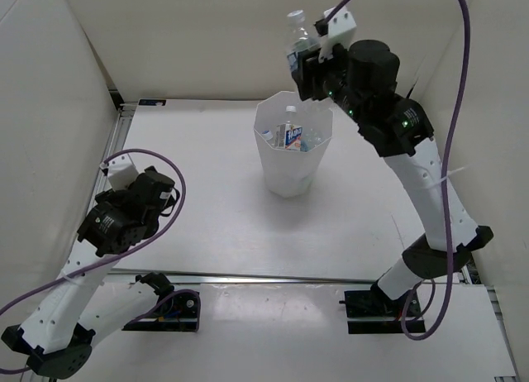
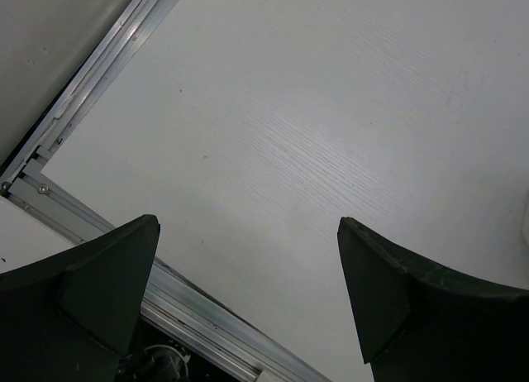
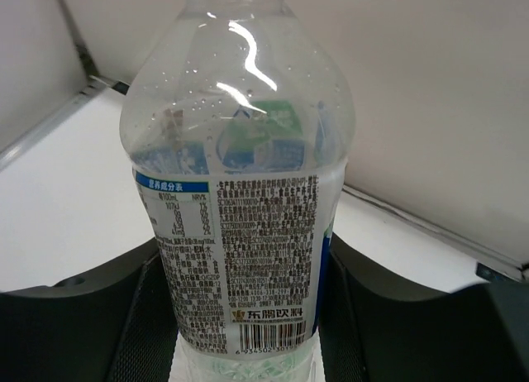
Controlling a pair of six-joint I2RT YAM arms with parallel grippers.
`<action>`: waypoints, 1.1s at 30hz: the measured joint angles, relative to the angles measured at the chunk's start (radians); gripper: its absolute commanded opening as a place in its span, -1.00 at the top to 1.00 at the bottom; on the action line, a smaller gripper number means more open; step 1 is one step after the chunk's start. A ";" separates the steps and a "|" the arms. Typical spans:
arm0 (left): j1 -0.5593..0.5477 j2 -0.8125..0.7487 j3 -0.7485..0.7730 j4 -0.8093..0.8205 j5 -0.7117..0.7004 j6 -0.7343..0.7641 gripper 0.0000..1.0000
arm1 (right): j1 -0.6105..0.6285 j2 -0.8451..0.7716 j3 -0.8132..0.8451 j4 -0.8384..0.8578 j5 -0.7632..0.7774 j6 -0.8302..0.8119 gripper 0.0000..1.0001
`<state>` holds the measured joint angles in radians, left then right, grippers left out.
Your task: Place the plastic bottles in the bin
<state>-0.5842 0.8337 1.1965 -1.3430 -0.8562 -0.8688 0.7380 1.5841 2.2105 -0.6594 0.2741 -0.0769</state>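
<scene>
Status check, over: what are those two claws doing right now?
Left gripper open, idle. Right gripper shut on blue-labelled bottle, aloft near bin. Nothing blocking.

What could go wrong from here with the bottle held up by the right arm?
1. In the top view the blue-labelled bottle in the right gripper appears beyond the far rim of the white bin; released here, it might land outside.
2. The fingers clamp the smooth label low on the body, so it could slip or tilt.
3. It could bounce off the bottles lying in the bin.
</scene>
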 measured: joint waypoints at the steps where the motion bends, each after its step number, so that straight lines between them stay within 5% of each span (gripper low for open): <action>1: 0.000 0.004 0.000 0.000 0.000 0.002 -1.00 | -0.037 0.000 -0.007 0.005 -0.014 0.002 0.03; 6: 0.000 0.021 0.000 0.000 0.000 0.008 -1.00 | -0.183 0.090 -0.033 0.009 -0.117 0.050 0.03; 12: 0.000 0.029 0.003 0.000 0.000 0.007 -1.00 | -0.221 0.192 -0.116 0.005 -0.187 0.114 0.03; 19: 0.000 0.029 0.011 0.000 0.000 -0.012 -1.00 | -0.217 0.195 -0.227 0.013 -0.239 0.181 -0.29; 24: 0.000 0.027 0.011 0.000 0.001 -0.033 -1.00 | -0.217 0.178 -0.299 0.010 -0.269 0.229 -0.97; 33: 0.000 0.051 0.033 -0.010 0.002 -0.035 -1.00 | -0.216 0.116 -0.169 0.004 -0.175 0.235 -1.00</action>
<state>-0.5842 0.8848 1.2297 -1.3533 -0.8547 -0.9035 0.5220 1.7000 2.0418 -0.6556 0.0994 0.1585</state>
